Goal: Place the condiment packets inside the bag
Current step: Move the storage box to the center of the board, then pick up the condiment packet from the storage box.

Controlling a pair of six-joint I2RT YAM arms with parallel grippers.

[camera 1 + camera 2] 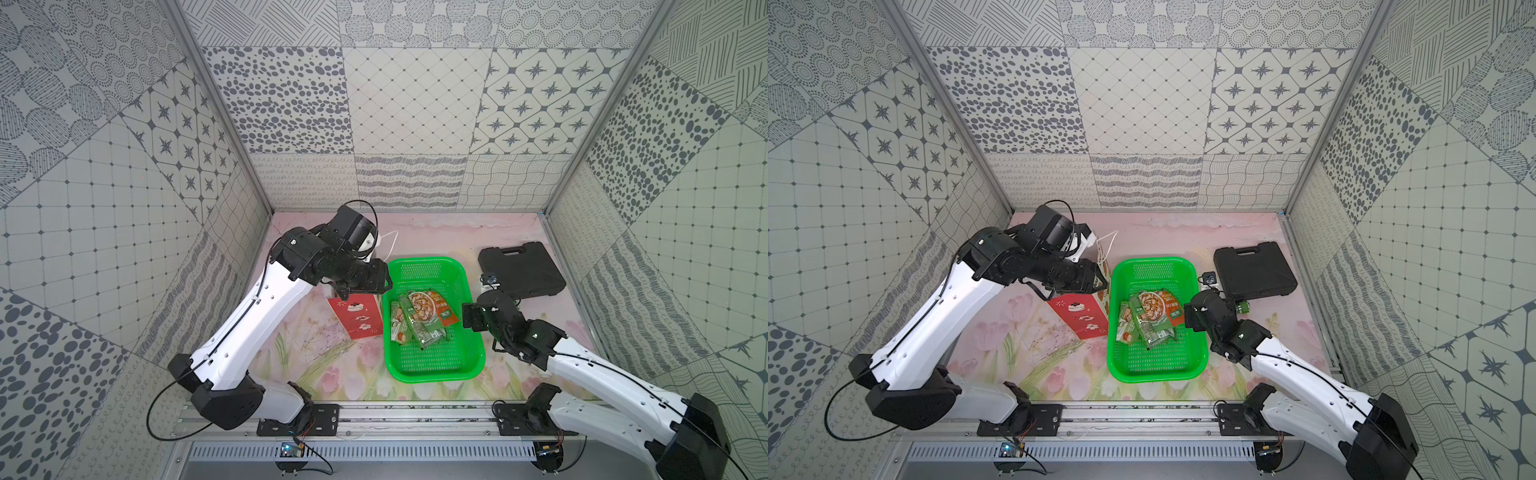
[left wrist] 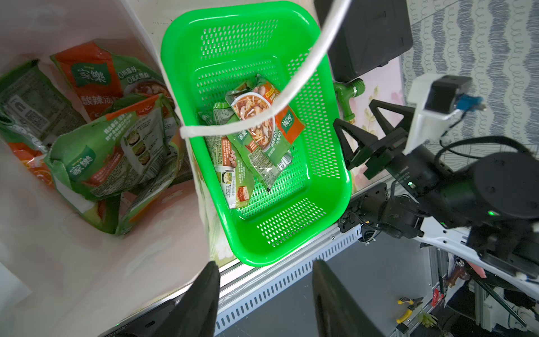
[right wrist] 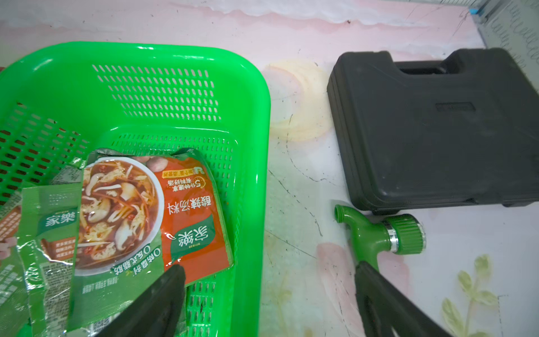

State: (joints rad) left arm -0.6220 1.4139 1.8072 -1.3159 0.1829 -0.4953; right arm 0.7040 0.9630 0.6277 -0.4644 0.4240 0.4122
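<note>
Several packets (image 2: 96, 140) lay at the bottom of the bag (image 2: 73, 262), which stood on the worktop (image 1: 332, 374) just beside the basket (image 1: 432, 361). More packets (image 1: 419, 320) sat piled in the basket. Over the bag's edge the left pincer (image 2: 265, 294) hung spread, empty. Noted the right pincer (image 3: 271, 294) spread wide, empty, straddling the basket rim: one finger above the top packet, the other outside near a nozzle (image 3: 376, 233). Black case (image 3: 431, 131) lay beyond.

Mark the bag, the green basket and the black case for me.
bag (image 1: 358, 318): in a top view, on its red lower front panel.
green basket (image 1: 434, 375): in a top view, on its near rim.
black case (image 3: 431, 131): right wrist view, middle of the lid.
</note>
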